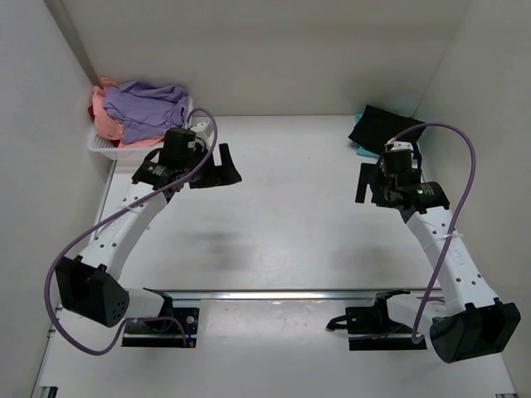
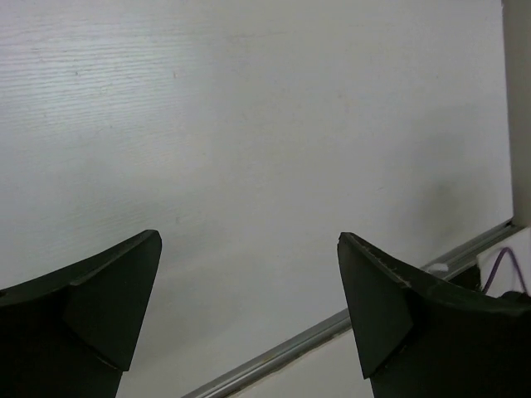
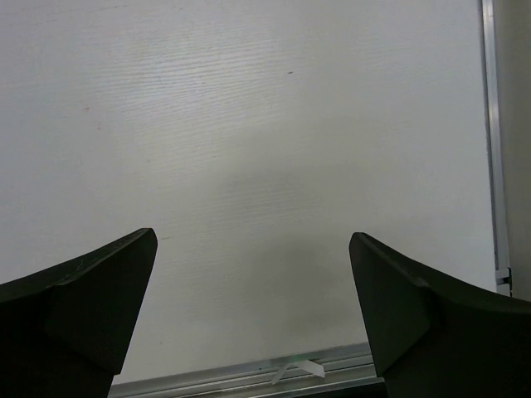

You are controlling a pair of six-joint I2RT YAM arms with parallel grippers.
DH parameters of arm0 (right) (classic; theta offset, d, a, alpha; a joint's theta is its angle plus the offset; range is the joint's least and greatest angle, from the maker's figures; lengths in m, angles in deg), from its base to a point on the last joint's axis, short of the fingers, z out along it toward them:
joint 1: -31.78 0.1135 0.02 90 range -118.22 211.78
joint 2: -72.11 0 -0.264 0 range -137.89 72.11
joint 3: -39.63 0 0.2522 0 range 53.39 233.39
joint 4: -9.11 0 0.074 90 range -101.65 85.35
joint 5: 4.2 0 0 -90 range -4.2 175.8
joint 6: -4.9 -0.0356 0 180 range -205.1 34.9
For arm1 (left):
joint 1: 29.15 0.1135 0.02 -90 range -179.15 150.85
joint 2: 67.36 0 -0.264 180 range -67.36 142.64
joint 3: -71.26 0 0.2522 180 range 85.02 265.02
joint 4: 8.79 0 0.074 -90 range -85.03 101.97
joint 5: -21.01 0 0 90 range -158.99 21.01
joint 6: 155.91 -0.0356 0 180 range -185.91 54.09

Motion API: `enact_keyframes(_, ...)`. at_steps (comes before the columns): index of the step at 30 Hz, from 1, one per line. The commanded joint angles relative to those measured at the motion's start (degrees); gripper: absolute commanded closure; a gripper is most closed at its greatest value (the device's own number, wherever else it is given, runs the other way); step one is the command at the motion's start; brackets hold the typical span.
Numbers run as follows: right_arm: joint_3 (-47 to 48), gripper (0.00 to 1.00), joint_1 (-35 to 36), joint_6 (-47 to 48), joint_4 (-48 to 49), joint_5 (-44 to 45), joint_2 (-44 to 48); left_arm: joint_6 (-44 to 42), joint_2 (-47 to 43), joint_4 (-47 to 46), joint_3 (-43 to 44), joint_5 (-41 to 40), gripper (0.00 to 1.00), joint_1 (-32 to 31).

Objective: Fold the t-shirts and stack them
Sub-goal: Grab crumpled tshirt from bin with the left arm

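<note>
A lavender-purple t-shirt lies crumpled on top of salmon-pink t-shirts in a white lattice basket at the far left. A folded black t-shirt lies on a teal one at the far right. My left gripper is open and empty above the table, just right of the basket. My right gripper is open and empty, below the black shirt. Both wrist views show bare white table and a metal rail between open fingers.
White walls close in the table at the back and on both sides. A metal rail runs across the near edge in front of the arm bases; it also shows in the left wrist view and the right wrist view.
</note>
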Motion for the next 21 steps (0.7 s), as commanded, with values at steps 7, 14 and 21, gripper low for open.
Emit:
enact_keyframes(7,2.5,0.01,1.1,-1.7,0.3,-1.8,-2.6,-6.6,-8.1,-14.2,-3.3,13.7,0.01,-5.5)
enact_keyframes(14,5.2,0.01,-0.8,-1.2,-0.4,-3.7,-5.3,-4.5,-21.9,-32.9,-20.1,-6.3,0.01,5.5)
enact_keyframes(21,6.8,0.01,1.4,-4.4,-2.5,-5.3,-7.1,-12.8,8.2,-47.4,3.9,-23.8,0.01,9.4)
